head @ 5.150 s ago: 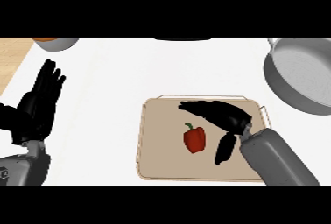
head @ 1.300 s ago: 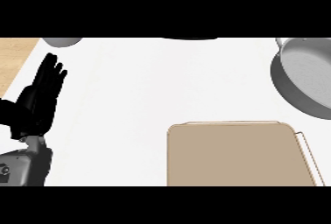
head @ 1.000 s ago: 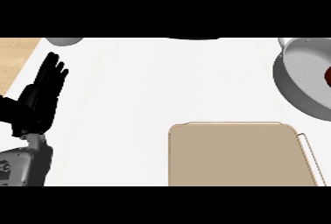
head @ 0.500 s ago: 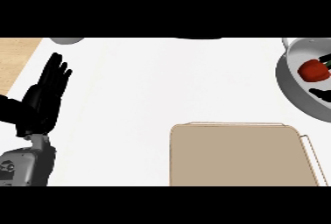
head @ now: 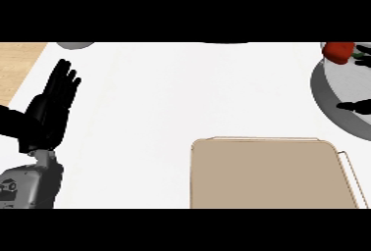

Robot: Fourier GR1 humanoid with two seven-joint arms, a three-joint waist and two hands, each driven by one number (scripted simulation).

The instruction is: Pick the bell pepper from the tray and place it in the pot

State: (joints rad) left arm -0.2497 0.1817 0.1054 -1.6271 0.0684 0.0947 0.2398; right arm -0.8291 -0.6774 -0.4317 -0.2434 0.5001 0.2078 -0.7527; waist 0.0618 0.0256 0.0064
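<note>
White counter (head: 188, 93), bell pepper (head: 338, 51) in pot (head: 326, 98), above right hand (head: 357, 105)

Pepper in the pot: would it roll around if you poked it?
Probably a little. The pepper looks rounded and glossy, so it may wobble and feel slippery. The pot wall curves up around it, which should likely stop it from rolling out.

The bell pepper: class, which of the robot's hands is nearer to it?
Right. The right hand shows just below the bell pepper inside the pot; the left hand rests far across the counter.
</note>
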